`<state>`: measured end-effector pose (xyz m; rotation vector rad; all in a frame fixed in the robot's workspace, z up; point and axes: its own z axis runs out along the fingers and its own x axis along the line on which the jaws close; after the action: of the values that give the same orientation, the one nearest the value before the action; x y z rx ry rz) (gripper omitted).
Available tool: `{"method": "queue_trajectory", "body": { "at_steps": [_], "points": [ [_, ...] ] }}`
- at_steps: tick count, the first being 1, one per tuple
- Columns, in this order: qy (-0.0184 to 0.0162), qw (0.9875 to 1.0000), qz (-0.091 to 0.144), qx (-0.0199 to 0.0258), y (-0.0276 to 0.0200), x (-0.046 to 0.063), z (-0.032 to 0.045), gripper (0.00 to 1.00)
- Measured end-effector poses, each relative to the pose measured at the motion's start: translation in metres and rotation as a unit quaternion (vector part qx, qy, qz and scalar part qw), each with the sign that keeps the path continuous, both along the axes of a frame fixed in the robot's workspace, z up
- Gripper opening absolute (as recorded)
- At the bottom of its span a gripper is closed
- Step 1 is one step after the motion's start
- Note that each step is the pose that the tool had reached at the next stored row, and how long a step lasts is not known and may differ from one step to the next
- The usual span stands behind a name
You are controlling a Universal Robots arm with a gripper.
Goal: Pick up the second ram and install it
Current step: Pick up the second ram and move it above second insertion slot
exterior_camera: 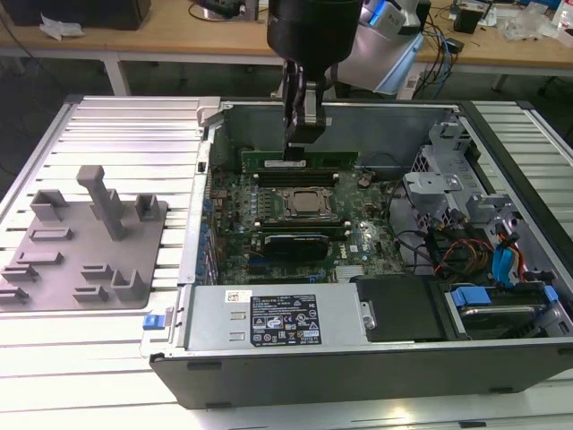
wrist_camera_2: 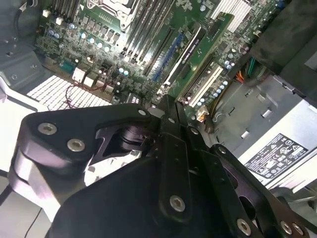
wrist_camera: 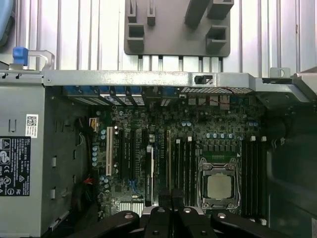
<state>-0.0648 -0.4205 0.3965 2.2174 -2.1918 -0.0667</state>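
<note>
In the exterior view a long green ram stick [exterior_camera: 336, 159] hangs on edge from my gripper, in the air above the motherboard inside the open computer case. My gripper [exterior_camera: 303, 141] hangs straight above the stick's middle, tips gripping its top edge. In both wrist views the black fingers [wrist_camera_2: 168, 101] [wrist_camera: 171, 203] are pressed together with the green ram stick held at their tips. The first wrist view looks down on the motherboard with the processor [wrist_camera: 220, 186] between rows of black memory slots [wrist_camera: 252, 173].
A grey power supply [exterior_camera: 277, 321] fills the case's near side. Drive bays and coloured cables [exterior_camera: 488, 305] sit at the exterior view's right. A grey holder plate [exterior_camera: 85, 237] with upright posts lies outside the case at the exterior view's left. Case walls [exterior_camera: 394, 121] surround the board.
</note>
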Motion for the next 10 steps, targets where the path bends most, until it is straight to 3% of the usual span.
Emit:
{"method": "queue_trajectory", "body": {
  "at_steps": [4, 7, 10],
  "points": [
    [0.0000, 1.0000, 0.000, 0.0000, 0.0050, 0.000, -0.0066, 0.09],
    [0.0000, 1.0000, 0.000, 0.0000, 0.0126, 0.000, -0.0154, 0.09],
    [0.0000, 1.0000, 0.000, 0.0000, 0.0151, 0.000, -0.0249, 0.09]
  ]
}}
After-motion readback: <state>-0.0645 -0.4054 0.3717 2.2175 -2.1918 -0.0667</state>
